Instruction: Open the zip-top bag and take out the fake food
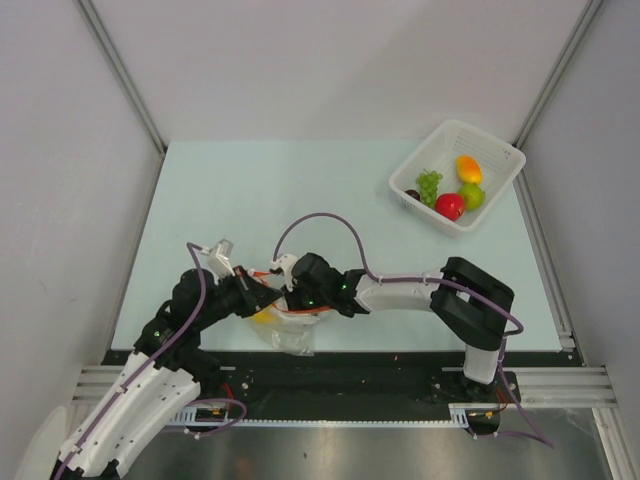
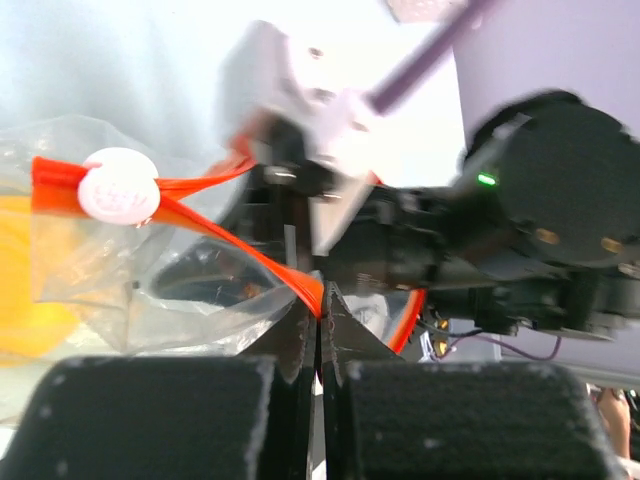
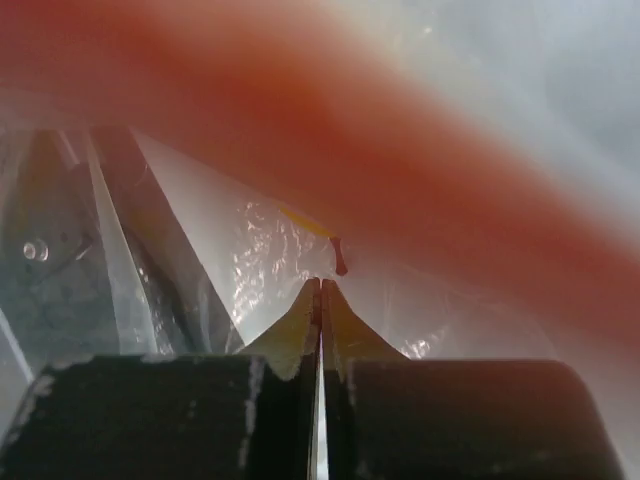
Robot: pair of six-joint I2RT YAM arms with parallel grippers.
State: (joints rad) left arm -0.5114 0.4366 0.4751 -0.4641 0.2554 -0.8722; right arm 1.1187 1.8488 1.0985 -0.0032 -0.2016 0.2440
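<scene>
1. My left gripper [image 2: 320, 312] clamps the zip-top bag's [image 1: 292, 337] orange-red strip [image 2: 250, 255], my right gripper [image 3: 320, 290] is empty inside the bag's mouth — both fully closed, at the desk's [image 1: 300, 190] near edge.
2. Most fake food [image 1: 450, 205] is in the basket [image 1: 497, 150]; one yellow piece [image 1: 263, 316] is in the bag — not yet out.

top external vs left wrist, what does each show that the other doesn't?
Only top external: the white basket at the table's far right, holding a red apple, green grapes and other fruit. Only left wrist: the left hand shut on the orange-red zip strip, with a white round tab on the strip. Both: the zip-top bag with a yellow item inside, and the right arm close by it.
</scene>
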